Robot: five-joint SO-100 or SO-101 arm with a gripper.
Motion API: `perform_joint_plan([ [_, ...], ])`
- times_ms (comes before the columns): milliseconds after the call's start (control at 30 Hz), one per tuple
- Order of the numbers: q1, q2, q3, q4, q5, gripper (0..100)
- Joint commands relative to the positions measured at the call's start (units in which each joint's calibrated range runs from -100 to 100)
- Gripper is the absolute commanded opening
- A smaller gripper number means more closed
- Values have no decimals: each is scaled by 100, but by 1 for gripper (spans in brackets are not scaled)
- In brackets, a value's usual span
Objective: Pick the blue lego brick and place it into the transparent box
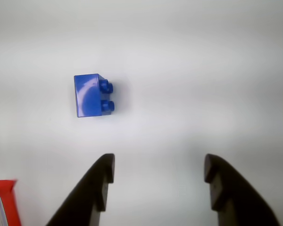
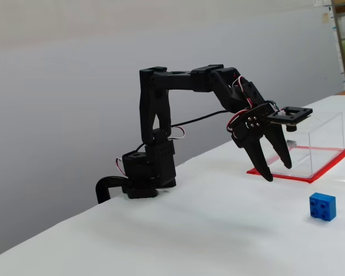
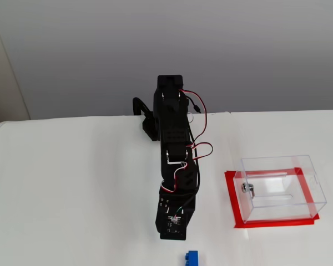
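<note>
Blue lego brick (image 1: pixel 90 95) is lying on its side on the white table (image 1: pixel 188 70) in the wrist view, studs facing right, ahead of the wide-open, empty hand (image 1: pixel 159 169). In a fixed view, the transparent box (image 2: pixel 310 144) is sitting beyond the brick. In a fixed view, the box (image 3: pixel 280 188) is standing apart, its contents unclear.

A smooth white matte tabletop (image 2: pixel 207 230) filled the scene under soft, even light. Behind it stood a plain pale grey wall (image 2: pixel 63 103). At two o'clock in a fixed view, a wooden shelving unit (image 2: pixel 344 40) showed.
</note>
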Motion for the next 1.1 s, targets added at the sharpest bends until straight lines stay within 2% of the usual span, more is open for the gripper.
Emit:
perform_joint_plan([
  [0, -23, 97, -629, -100, 5, 22],
  [1067, -755, 1955, -2338, -100, 37, 22],
])
